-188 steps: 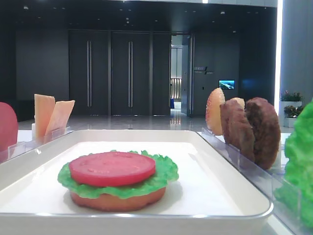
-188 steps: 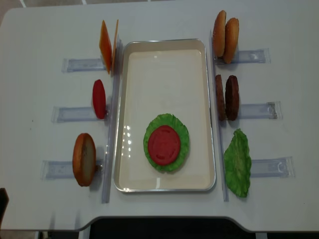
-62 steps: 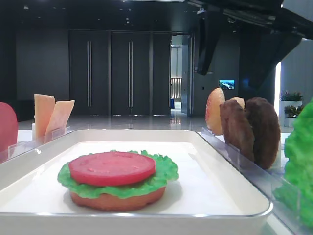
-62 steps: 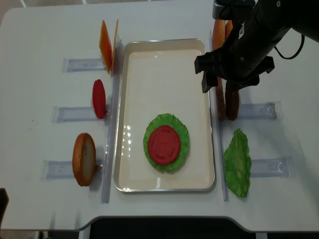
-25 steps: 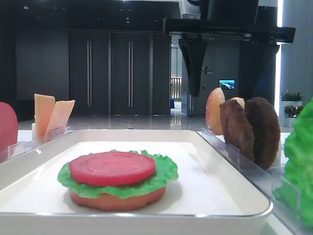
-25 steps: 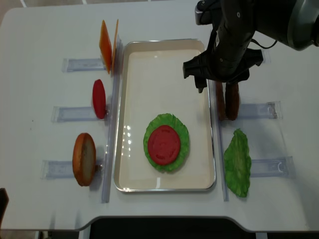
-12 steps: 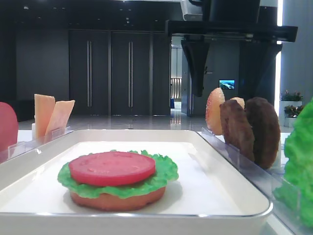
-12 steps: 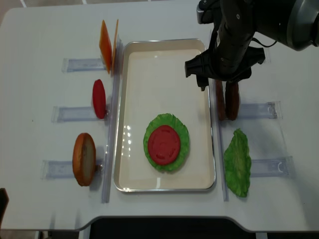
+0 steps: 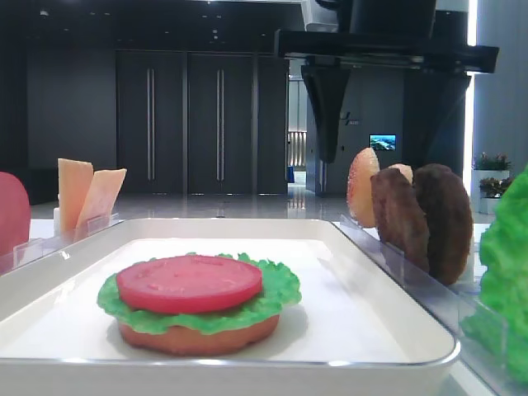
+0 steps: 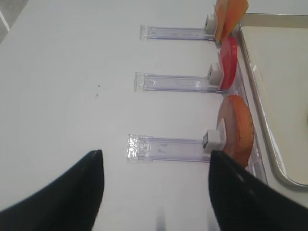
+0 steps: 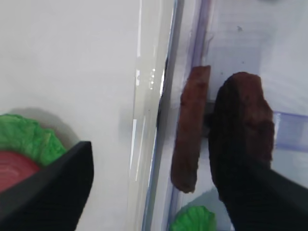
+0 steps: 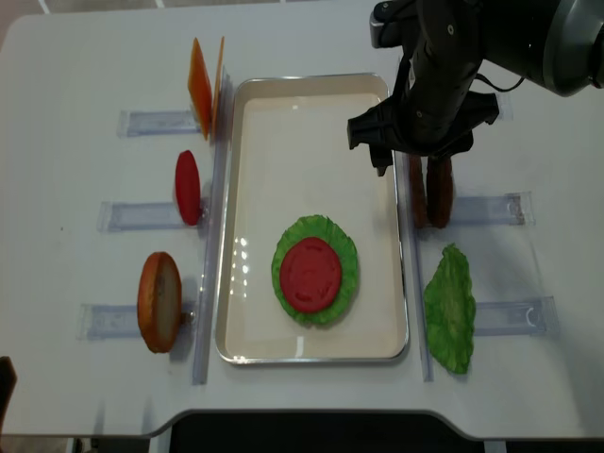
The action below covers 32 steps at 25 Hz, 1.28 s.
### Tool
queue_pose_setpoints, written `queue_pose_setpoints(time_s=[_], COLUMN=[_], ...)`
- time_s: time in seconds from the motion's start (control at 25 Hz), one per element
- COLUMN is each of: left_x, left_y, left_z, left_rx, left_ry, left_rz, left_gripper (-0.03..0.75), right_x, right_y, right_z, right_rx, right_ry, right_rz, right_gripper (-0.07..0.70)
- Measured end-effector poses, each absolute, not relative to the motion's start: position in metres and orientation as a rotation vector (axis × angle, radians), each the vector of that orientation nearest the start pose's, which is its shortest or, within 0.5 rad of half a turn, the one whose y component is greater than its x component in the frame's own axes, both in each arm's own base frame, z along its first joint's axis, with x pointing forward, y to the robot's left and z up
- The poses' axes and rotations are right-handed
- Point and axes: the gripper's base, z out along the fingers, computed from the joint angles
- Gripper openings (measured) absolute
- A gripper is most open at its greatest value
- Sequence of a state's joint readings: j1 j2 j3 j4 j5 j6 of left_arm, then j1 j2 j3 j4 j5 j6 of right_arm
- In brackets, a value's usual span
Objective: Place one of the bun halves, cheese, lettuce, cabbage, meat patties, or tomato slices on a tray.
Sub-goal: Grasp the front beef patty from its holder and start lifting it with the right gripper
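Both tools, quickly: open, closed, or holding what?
Left tool: open, holding nothing.
Right tool: open above the meat patties, holding nothing.

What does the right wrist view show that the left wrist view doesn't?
Only the right wrist view shows the two meat patties standing on edge in their clear rack, with the open right tool above them, and the lettuce and tomato slice on the tray. Only the left wrist view shows the bun half, a racked tomato slice and cheese. Both show the tray rim.
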<state>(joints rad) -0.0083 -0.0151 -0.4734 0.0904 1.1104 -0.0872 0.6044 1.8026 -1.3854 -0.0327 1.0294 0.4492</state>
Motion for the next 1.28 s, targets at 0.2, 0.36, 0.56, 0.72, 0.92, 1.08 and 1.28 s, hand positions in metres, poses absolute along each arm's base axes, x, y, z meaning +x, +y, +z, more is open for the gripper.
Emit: queue_pose_setpoints(time_s=[0.2, 0.36, 0.56, 0.72, 0.92, 1.08, 1.28], left_x=[-0.006, -0.006, -0.006, -0.006, -0.006, -0.006, -0.006], left_y=[0.007, 0.007, 0.007, 0.007, 0.007, 0.007, 0.007], left_z=[0.266, 0.266, 0.266, 0.266, 0.266, 0.266, 0.266], left_rx=[-0.089, -0.089, -0.089, -0.089, -0.089, -0.089, -0.089], left_ry=[2.100, 2.100, 2.100, 2.100, 2.100, 2.100, 2.100], left_rz=[0.052, 0.052, 0.052, 0.052, 0.052, 0.052, 0.052], left_gripper=[0.517, 0.517, 0.517, 0.517, 0.517, 0.517, 0.517], right_x=[0.301, 0.302, 0.306, 0.306, 0.307, 0.308, 0.310], right_y=[0.208, 0.209, 0.211, 0.211, 0.211, 0.209, 0.207], right_z=[0.240, 0.234, 0.219, 0.219, 0.219, 0.219, 0.219], right_rx=[-0.263, -0.279, -0.308, -0.311, -0.316, -0.315, -0.321], right_ry=[2.942, 2.954, 2.988, 2.987, 2.978, 2.975, 2.963], right_rz=[0.154, 0.142, 0.112, 0.113, 0.105, 0.094, 0.064], right_gripper=[0.506, 0.506, 0.506, 0.506, 0.487, 0.421, 0.342])
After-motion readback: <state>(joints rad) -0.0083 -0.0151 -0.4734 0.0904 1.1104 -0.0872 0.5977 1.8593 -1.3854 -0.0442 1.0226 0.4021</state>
